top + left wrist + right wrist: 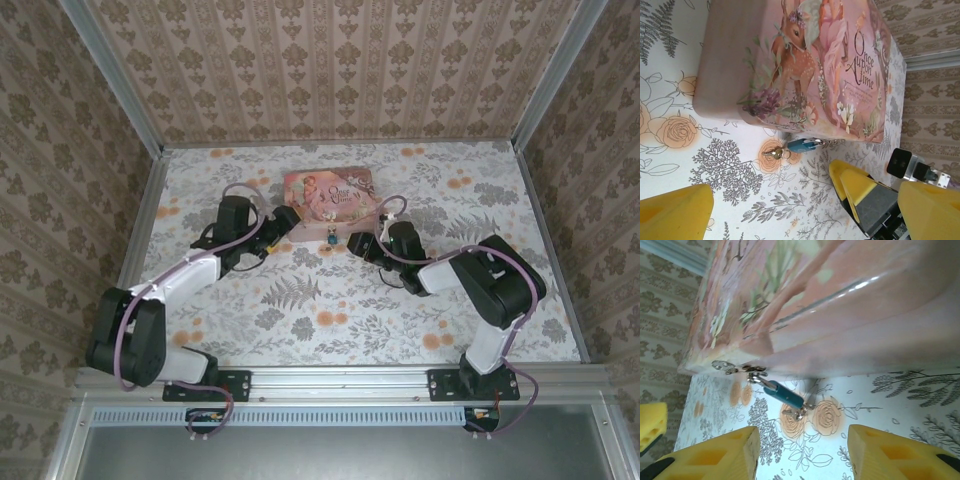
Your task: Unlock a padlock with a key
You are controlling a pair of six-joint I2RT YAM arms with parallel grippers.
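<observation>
Where the pink rectangular illustrated tin (330, 195) sits near the middle of the far edge of the flower-patterned table (300, 330), the tiny bluish-teal padlock (785, 393) hangs at the tin's near wall. It is hooked to a small metal clasp (735, 367) there, and the tiny silvery key (774, 153) touches its free end. The left gripper (805, 200) hangs close on one side of the padlock, its yellow fingers (675, 212) spread wide with nothing between them, and the right gripper (802, 432) faces it from the other side, its jaws likewise apart and empty.
</observation>
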